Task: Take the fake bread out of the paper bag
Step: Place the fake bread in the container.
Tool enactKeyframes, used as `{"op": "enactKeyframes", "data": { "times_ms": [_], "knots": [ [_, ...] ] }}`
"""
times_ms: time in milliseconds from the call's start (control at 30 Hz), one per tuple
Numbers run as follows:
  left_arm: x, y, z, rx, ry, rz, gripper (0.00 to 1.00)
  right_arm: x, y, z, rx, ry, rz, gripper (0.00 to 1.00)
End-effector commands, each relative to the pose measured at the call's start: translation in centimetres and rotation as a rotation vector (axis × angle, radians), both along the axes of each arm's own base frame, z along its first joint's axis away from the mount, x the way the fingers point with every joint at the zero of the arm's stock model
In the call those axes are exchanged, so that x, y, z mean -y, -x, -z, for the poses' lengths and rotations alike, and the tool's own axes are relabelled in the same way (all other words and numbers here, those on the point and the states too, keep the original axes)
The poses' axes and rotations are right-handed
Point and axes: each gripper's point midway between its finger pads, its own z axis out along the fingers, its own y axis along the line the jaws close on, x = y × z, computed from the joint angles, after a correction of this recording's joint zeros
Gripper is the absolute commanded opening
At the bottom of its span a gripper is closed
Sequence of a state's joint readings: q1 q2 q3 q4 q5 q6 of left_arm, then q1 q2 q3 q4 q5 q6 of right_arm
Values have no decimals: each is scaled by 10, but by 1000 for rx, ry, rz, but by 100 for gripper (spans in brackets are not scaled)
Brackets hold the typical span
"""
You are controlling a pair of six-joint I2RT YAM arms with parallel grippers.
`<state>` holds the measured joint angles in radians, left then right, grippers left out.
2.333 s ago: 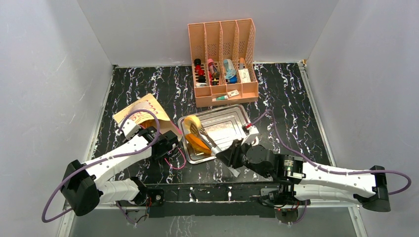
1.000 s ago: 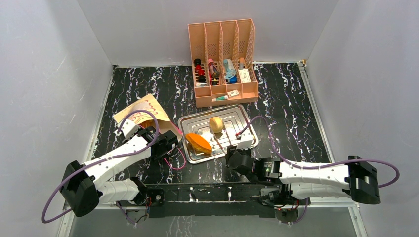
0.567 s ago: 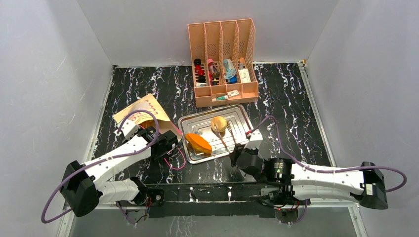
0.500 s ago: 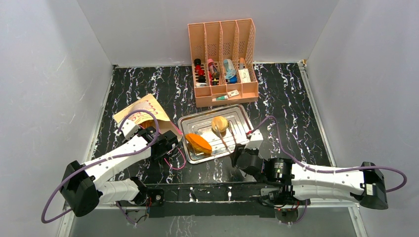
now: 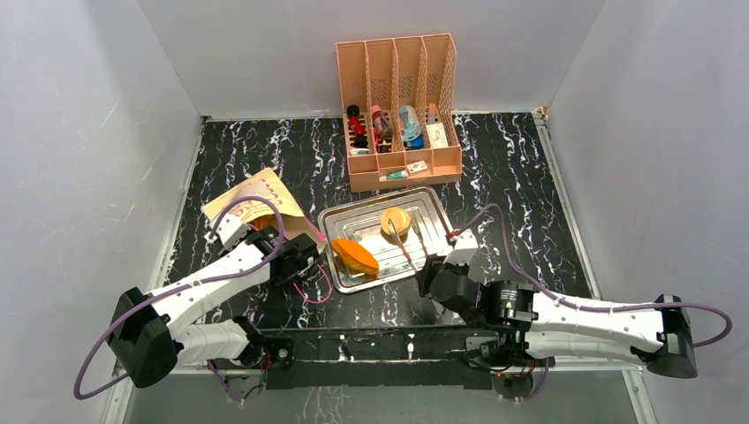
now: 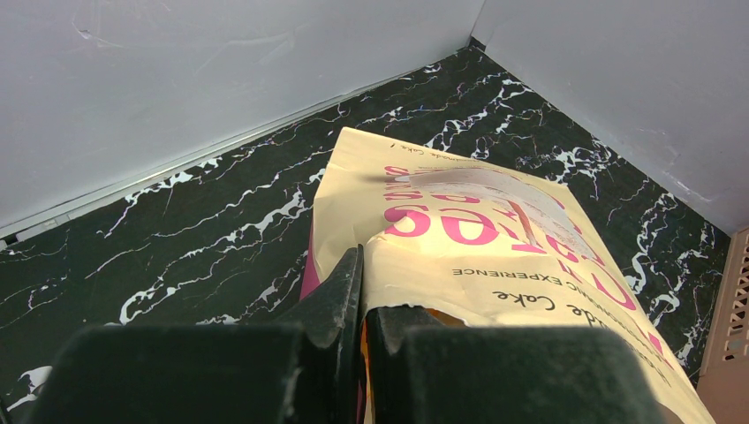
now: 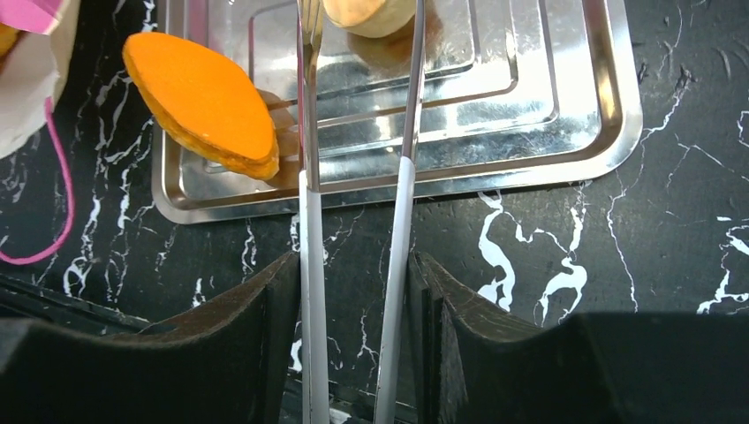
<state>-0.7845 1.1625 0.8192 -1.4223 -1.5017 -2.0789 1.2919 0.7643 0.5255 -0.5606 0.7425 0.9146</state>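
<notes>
Bread [image 7: 369,12] lies on tray [image 7: 539,88] between my tongs [image 7: 306,230] (right claw [image 7: 353,269] grips them); left claw [image 6: 364,265] pinches bag [image 6: 495,238] edge.

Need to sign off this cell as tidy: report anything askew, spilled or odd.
The cream paper bag with pink lettering is held up over the black marble table, its mouth edge pinched in the left claw, a pink cord handle trailing loose. The orange oval fake bread sits across the left rim of the silver metal tray. Nothing spilled.
</notes>
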Motion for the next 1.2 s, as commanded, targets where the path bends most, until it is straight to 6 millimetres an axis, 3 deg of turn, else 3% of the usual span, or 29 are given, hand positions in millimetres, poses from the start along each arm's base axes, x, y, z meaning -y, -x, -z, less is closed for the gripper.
{"op": "enactKeyframes", "data": {
  "times_ms": [0, 300, 500, 800, 1167],
  "knots": [
    [4, -7, -17, 156, 95, 3, 1, -11, -11, -46, 78, -99, 24, 42],
    [4, -8, -20, 155, 86, 6, 1, -37, -5, -70, 105, -132, -59, 40],
    [4, -8, -21, 152, 81, 7, 1, -71, 17, -93, 144, -148, -175, 40],
    [0, -4, -24, 153, 86, 5, 1, -122, 62, -110, 139, -195, -335, 39],
    [-4, 1, -26, 152, 113, -1, 1, -173, 101, -113, 130, -247, -470, 37]
  ]
}}
